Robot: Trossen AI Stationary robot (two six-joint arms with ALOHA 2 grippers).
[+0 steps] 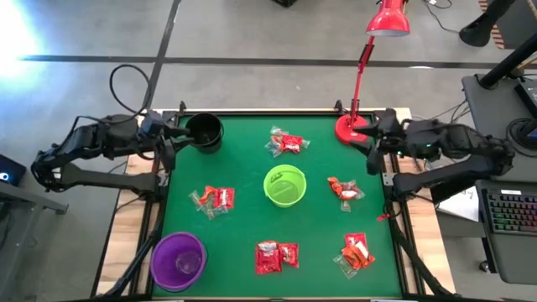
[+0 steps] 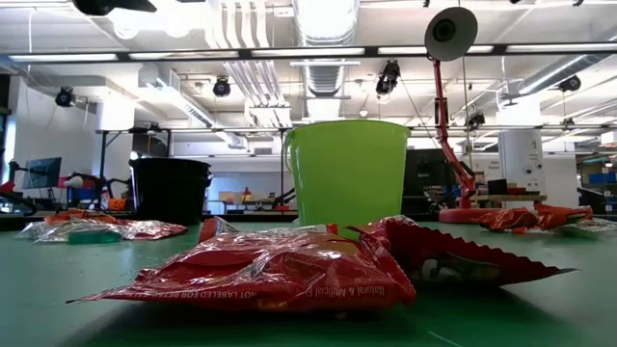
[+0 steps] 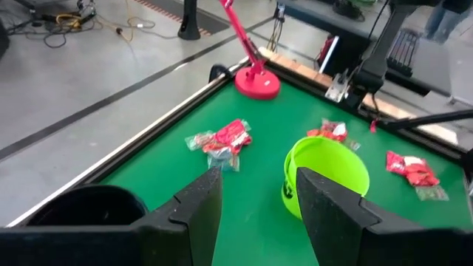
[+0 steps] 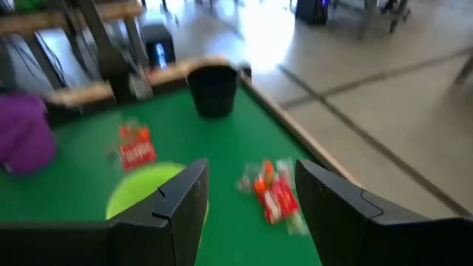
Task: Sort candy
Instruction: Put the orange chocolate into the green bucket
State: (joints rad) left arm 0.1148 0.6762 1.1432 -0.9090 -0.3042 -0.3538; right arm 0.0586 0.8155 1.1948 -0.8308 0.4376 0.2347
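High view: the green desk [image 1: 252, 210] carries the candy in five loose clusters, namely one near the far edge [image 1: 286, 143], one to the left of centre [image 1: 213, 200], one to the right of centre [image 1: 344, 190], one at the near edge [image 1: 276, 256] and one at the near right [image 1: 356, 252]. The lime-green bowl [image 1: 285, 185] stands in the middle, the black bowl [image 1: 204, 132] at the far left corner and the purple bowl [image 1: 178, 261] at the near left corner. The green and purple bowls look empty; the black bowl's inside is too dark to tell. All visible candy lies on the desk, so the sorting appears not yet begun. The left gripper [image 1: 173, 137] waits at the left edge beside the black bowl; the right gripper [image 1: 372, 143] waits at the right edge near the base of a red lamp [image 1: 354, 128].

Low view: a red packet [image 2: 280, 275] lies in the foreground, with the lime-green bowl behind it and the black bowl farther left. Neither arm shows.

Left wrist view: the left gripper's fingers [image 3: 198, 210] stand apart and released, holding nothing. The lime-green bowl's visible interior is bare.

Right wrist view: the right gripper's fingers [image 4: 177, 203] are likewise spread and empty, above the desk with candy beyond them.
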